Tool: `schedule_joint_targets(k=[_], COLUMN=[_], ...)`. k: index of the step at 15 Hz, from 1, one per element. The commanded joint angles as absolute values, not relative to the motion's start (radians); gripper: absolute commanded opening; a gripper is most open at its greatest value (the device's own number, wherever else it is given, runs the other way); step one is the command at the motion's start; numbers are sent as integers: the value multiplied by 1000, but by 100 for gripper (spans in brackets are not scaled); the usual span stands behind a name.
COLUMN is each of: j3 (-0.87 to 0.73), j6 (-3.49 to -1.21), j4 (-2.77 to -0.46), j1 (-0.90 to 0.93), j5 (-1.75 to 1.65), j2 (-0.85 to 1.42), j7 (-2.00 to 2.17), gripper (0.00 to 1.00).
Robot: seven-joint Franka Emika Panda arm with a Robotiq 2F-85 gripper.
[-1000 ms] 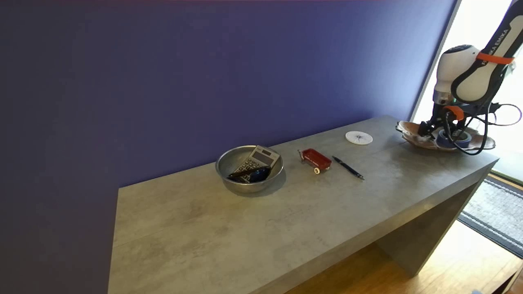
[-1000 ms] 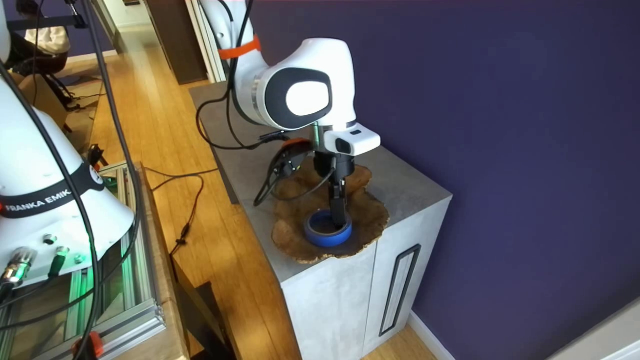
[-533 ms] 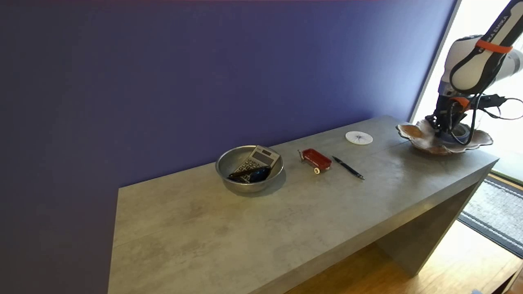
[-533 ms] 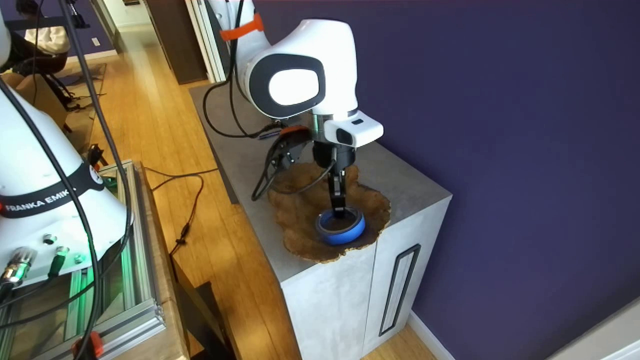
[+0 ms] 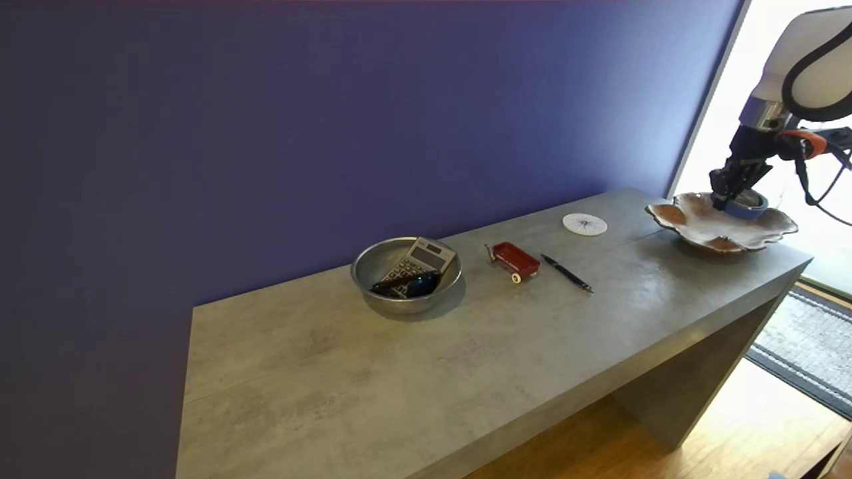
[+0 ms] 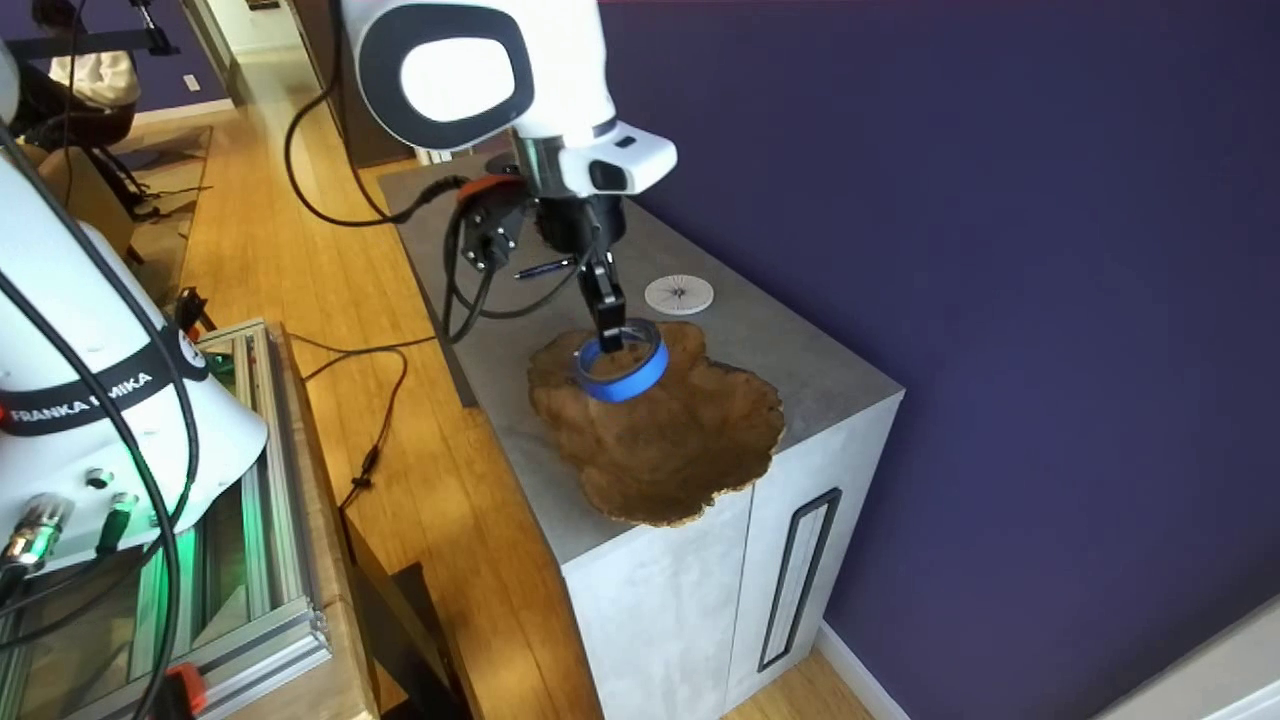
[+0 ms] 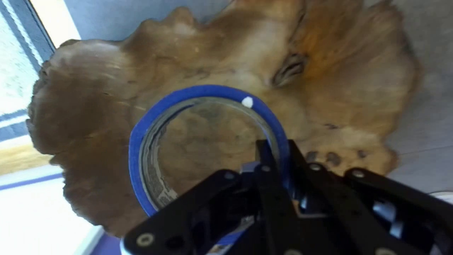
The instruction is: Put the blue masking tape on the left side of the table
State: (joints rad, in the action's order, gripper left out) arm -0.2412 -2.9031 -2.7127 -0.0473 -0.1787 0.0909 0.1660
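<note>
Gripper (image 7: 277, 152) had its fingers clamped on the wall of the blue masking tape (image 6: 622, 388), one inside the ring & one outside, per the wrist view; a small white speck showed on the tape's rim there. Tape was over the scalloped wooden dish (image 6: 690, 430) in both exterior views, prob. clear of the wood, tho hard to be sure from these angles. Dish sat at a short edge of the table (image 5: 466, 359), btwn that end's 2 corners. Other stuff lay nearer the wall-side long edge than the front one: a white disc (image 5: 585, 225) w/ dark spoke-like lines, nr the dish; a black pen (image 5: 567, 273), a bit more twd the front edge; a red toy wagon (image 5: 516, 258) just beside the pen; then a metal bowl (image 5: 399, 306), closest of the lot to the opposite short edge, w/ a calculator (image 5: 429, 256) & a dark glossy item (image 5: 424, 285) in it. Purple wall (image 5: 399, 120) rose behind the wall-side edge.
</note>
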Motion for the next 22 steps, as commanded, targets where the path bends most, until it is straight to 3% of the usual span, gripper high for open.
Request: schedule_joint_targets(k=[1, 4, 5, 9, 10, 12, 16, 22], j3=[-110, -9, -34, 12, 10, 59, 161, 180], j6=[-2850, -2819, -2853, -2840, -2840, -2896, -2980, -3012], j4=[-2750, -2766, -2758, -2754, -2754, -2754, -2692, -2576], j1=[-2, 55, 13, 44, 42, 113, 183, 199], j5=[-128, -139, -165, -162, -162, -43, -121, -248], j2=[-15, -75, -29, -45, -45, -18, 53, 176], j7=[89, 71, 118, 110, 104, -25, -11, -100], gripper=[3, 3, 12, 12, 3, 3, 3, 3])
